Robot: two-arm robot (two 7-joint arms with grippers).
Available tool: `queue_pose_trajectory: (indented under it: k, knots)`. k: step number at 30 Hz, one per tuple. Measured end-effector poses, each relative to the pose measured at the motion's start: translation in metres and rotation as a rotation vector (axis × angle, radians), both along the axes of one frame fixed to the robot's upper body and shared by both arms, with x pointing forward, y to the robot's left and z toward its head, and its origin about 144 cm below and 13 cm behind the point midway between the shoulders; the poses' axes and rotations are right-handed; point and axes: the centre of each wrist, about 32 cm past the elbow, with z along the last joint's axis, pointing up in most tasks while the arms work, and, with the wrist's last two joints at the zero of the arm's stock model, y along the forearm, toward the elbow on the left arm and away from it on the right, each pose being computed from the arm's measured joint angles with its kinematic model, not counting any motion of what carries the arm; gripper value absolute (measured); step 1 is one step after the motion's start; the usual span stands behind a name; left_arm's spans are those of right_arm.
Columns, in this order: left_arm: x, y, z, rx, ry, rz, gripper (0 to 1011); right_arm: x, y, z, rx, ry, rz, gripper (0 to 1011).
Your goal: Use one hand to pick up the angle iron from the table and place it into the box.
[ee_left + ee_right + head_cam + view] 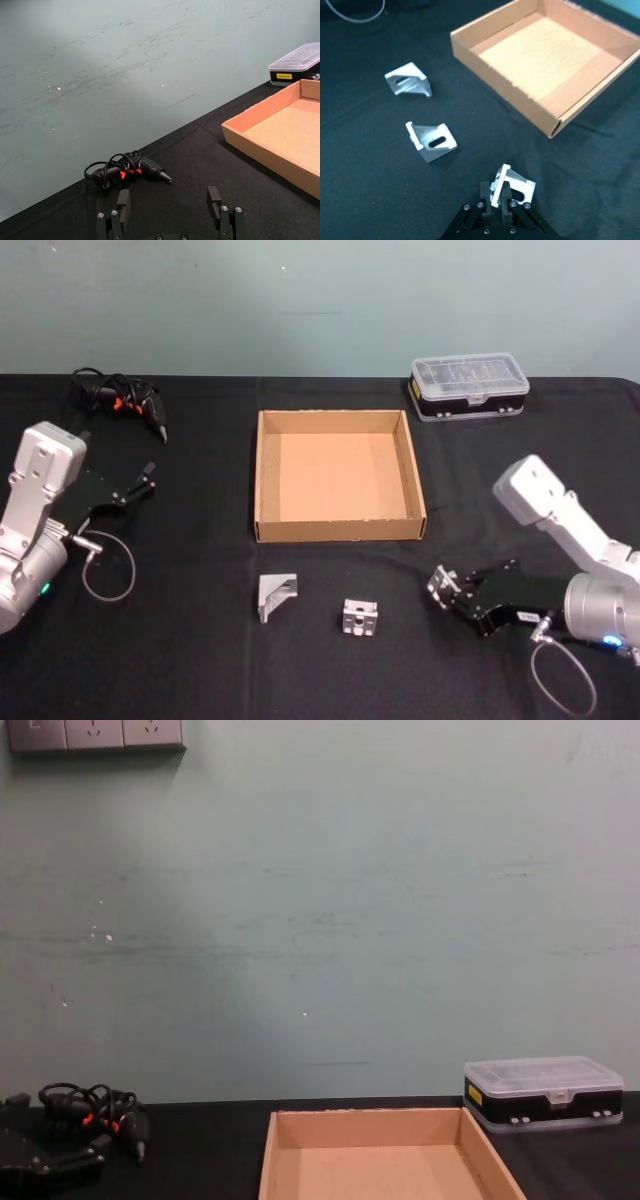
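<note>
The right gripper (pixel 450 591) is clenched on an angle iron (pixel 438 584), its fingers (pixel 484 192) pinching one upright wall of the bracket. It sits low at the black table (pixel 190 660), near and right of the cardboard box (pixel 340 530). I cannot tell whether the piece touches the tabletop.

To its left lie a middle bracket (pixel 360 617) and a left bracket (pixel 277 596), both on the near side of the box's near wall. That low wall stands between the gripper and the box floor.

The left gripper (pixel 140 483) hovers at far left with fingers spread, near a corded black hand tool (pixel 125 400). A clear-lidded plastic case (pixel 469 386) sits beyond the box, to the right.
</note>
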Motion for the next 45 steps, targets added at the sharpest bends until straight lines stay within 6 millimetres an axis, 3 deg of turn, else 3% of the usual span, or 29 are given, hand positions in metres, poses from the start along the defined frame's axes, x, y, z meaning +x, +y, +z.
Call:
queue_pose_trajectory:
  k: [12, 19, 25, 36, 45]
  knots:
    - [0.000, 0.000, 0.000, 0.000, 0.000, 0.000, 1000, 0.002, -0.005, 0.025, 0.046, -0.085, -0.022, 124]
    - [0.000, 0.000, 0.000, 0.000, 0.000, 0.000, 1000, 0.017, 0.004, 0.042, 0.083, -0.156, -0.024, 124]
    - [0.000, 0.000, 0.000, 0.000, 0.000, 0.000, 1000, 0.043, 0.022, 0.051, 0.094, -0.191, -0.006, 124]
    - [0.000, 0.000, 0.000, 0.000, 0.000, 0.000, 1000, 0.081, 0.044, 0.046, 0.070, -0.171, 0.008, 124]
    - [0.000, 0.000, 0.000, 0.000, 0.000, 0.000, 1000, 0.113, 0.054, 0.026, 0.041, -0.125, -0.006, 124]
